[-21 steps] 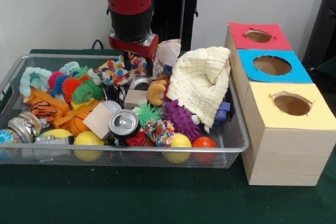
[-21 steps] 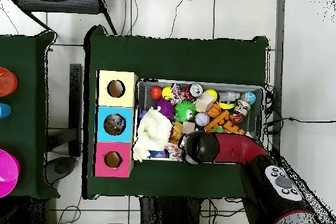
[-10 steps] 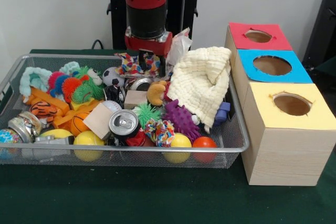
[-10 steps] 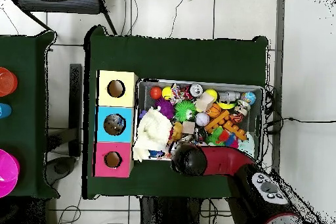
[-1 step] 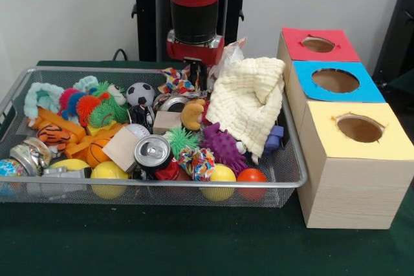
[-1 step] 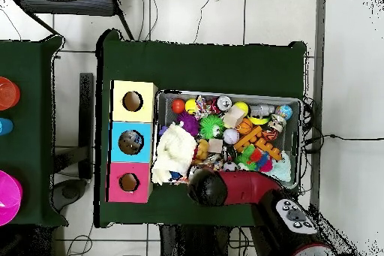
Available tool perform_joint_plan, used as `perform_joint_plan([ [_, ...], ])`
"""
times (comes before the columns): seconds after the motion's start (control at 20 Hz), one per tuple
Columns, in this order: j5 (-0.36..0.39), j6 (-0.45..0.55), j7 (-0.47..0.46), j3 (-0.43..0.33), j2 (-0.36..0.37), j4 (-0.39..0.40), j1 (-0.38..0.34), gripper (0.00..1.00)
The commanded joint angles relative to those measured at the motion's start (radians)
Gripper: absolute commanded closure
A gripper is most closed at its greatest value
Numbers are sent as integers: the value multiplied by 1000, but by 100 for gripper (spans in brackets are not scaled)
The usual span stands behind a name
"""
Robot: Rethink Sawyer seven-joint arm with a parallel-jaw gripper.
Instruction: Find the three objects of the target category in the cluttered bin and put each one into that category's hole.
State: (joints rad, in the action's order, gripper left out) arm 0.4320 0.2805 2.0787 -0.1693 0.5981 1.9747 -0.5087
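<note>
My gripper (image 5: 196, 73) hangs over the back middle of the wire bin (image 5: 294, 174), shut on a small cloth with a colourful pattern (image 5: 176, 82) that lies on the clutter. Just to its right lies a cream knitted cloth (image 5: 249, 105) draped over the bin's edge. To the right of the bin stand three boxes with holes: red (image 5: 318, 44), blue (image 5: 335, 80) and yellow (image 5: 359, 128). In the overhead view the arm's end (image 6: 208, 188) covers the gripper, at the bin's edge (image 6: 229, 95) nearest the robot, close to the pink-red box (image 6: 128, 182).
The bin holds a soccer ball (image 5: 140, 94), a drinks can (image 5: 152, 152), a purple spiky toy (image 5: 224, 147), a green spiky ball (image 5: 182, 139), a wooden block (image 5: 121, 148), yellow balls (image 5: 222, 176) and an orange ball (image 5: 251, 176).
The gripper has moved right along the back of the bin, carrying the patterned cloth with it and uncovering the soccer ball. Overhead, the arm's end has drawn toward the pink-red box.
</note>
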Motion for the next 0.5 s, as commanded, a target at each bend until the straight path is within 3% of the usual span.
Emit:
perform_joint_plan([
  [0.05, -7, -62, 36, -108, 59, 33, -79, 100],
  [0.3, -58, -75, 22, -293, 153, 125, -212, 100],
  [0.5, -77, -126, 59, -400, 196, 171, -276, 100],
])
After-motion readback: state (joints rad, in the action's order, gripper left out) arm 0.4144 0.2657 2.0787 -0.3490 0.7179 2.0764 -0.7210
